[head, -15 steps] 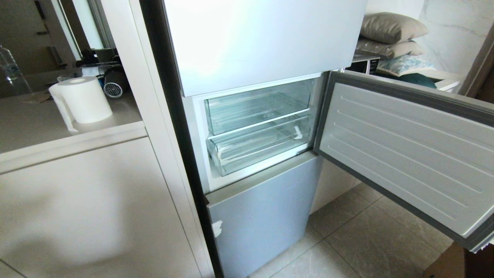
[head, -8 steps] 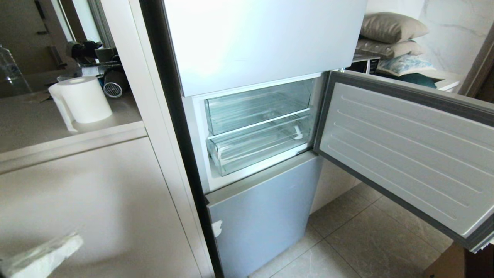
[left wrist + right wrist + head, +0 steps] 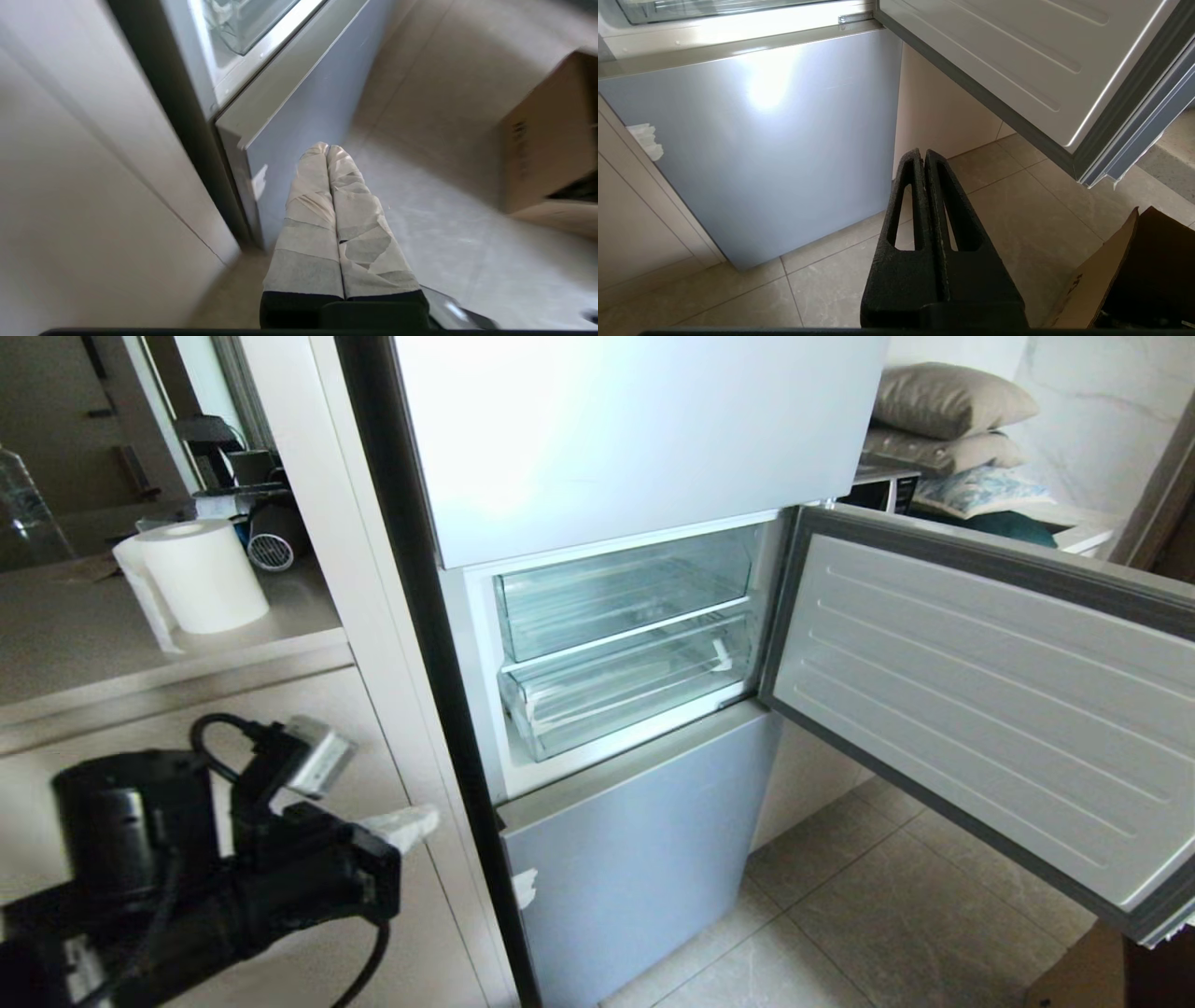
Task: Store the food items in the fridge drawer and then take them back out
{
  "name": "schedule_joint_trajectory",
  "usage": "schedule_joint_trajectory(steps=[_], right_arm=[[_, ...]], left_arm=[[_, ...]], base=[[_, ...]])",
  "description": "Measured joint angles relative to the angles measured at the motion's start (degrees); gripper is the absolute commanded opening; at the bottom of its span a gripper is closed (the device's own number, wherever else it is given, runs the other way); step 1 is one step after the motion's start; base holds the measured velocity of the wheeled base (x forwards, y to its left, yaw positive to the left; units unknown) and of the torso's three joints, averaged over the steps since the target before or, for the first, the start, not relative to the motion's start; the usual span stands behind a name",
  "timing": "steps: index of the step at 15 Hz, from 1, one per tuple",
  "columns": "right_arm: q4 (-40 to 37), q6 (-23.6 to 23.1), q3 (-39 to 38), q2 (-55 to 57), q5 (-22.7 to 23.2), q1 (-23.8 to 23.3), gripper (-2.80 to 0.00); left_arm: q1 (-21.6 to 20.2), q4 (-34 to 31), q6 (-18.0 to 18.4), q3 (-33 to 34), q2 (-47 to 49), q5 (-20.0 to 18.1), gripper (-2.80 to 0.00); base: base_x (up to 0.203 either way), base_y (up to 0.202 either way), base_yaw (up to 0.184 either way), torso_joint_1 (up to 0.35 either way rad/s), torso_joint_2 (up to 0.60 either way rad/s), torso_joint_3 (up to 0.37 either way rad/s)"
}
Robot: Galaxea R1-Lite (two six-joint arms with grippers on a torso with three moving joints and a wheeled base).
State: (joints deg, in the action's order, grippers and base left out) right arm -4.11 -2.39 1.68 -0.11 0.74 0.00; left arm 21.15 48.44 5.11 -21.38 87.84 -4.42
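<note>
The left gripper (image 3: 411, 823) is seen low beside the fridge (image 3: 644, 845), jaws pressed together, nothing held. The right gripper (image 3: 923, 156) is closed too, well above the floor. Farther in, the drawer (image 3: 616, 695) sits pushed in. It looks stiff, light and slippery; its thick front lip should be gripped. No food is seen.

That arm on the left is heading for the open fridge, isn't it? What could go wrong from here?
Possibly these:
1. The left gripper is shut and close to the fridge's black side edge; it might knock it on the way in.
2. The lower drawer sits pushed in; closed fingers may slip off its clear front lip.
3. The open door juts out beside the robot, crowding that side.
</note>
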Motion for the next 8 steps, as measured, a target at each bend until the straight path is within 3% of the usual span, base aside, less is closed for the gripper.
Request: schedule_joint_trajectory(steps=[2, 5, 8], right_arm=[[-0.02, 0.86, 0.02, 0.00, -0.11, 0.00, -2.80], [-0.01, 1.39, 0.00, 0.00, -0.22, 0.00, -2.80], [0.00, 1.45, -0.01, 0.00, -0.23, 0.00, -2.80]], left_arm=[[4.36, 7.79, 0.45, -0.98, 8.17, 5.81, -2.80], [7.65, 17.62, 1.27, -6.33, 19.83, 14.96, -2.80], [8.76, 20.96, 1.66, -14.99, 28.02, 19.62, -2.80]], base=[[0.000, 0.000, 0.000, 0.000, 0.00, 0.000], [0.000, 0.000, 0.000, 0.000, 0.00, 0.000], [0.000, 0.000, 0.000, 0.000, 0.00, 0.000]])
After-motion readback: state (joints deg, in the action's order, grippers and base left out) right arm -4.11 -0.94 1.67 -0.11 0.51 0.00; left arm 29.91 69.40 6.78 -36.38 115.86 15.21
